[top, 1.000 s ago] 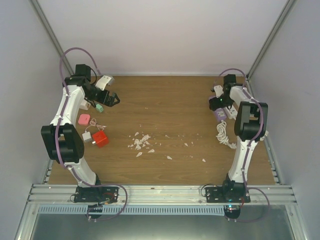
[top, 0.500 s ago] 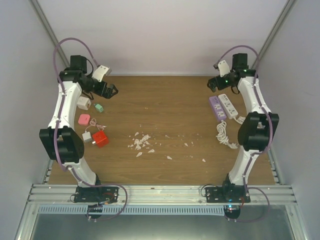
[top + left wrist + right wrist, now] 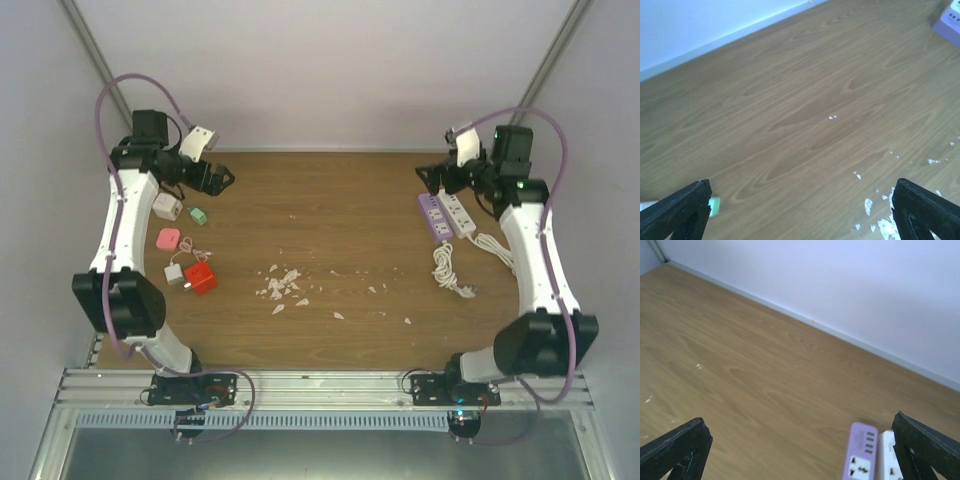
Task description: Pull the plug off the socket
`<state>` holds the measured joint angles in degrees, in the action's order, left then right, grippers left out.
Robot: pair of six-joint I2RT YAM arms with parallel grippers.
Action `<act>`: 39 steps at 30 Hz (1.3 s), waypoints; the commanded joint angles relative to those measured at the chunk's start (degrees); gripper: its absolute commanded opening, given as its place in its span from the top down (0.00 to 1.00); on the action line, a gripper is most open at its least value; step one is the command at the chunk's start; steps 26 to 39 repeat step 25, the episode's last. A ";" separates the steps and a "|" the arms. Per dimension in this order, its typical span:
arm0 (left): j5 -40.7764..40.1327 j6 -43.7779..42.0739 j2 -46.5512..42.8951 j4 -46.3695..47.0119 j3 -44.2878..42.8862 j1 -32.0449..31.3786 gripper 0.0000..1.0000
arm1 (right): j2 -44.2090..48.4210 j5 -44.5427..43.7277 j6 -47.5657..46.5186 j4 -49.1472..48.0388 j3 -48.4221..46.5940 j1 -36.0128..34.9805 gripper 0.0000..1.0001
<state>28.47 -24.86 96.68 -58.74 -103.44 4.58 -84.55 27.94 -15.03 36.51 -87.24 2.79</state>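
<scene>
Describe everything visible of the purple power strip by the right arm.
The purple power strip is a flat, plastic-looking bar lying on the wooden table at its far right, close beside a white power strip. Its top face shows sockets, with small slots at one end; no plug is seen in it. No arm touches it.

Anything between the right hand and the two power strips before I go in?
Nothing visible. The right hand, open, hangs just past the far ends of the purple power strip and the white power strip. Only the wood table shows between the hand and the strips.
</scene>
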 commanded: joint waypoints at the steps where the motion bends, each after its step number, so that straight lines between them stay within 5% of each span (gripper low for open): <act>1: 1.12 0.96 -7.52 5.16 8.51 -0.27 0.01 | 9.10 4.54 3.74 -5.23 10.13 -0.16 0.00; 9: -0.76 1.58 -18.36 12.22 26.51 -0.27 0.01 | 20.25 4.08 2.48 -5.10 26.35 0.77 0.00; 17: -2.95 2.47 -25.13 15.30 36.54 -0.18 0.01 | 24.76 7.15 3.44 -5.39 32.09 4.02 0.00; 39: -2.99 4.39 -27.97 16.81 39.75 -0.18 0.01 | 26.63 9.00 3.44 -4.73 33.92 5.72 0.00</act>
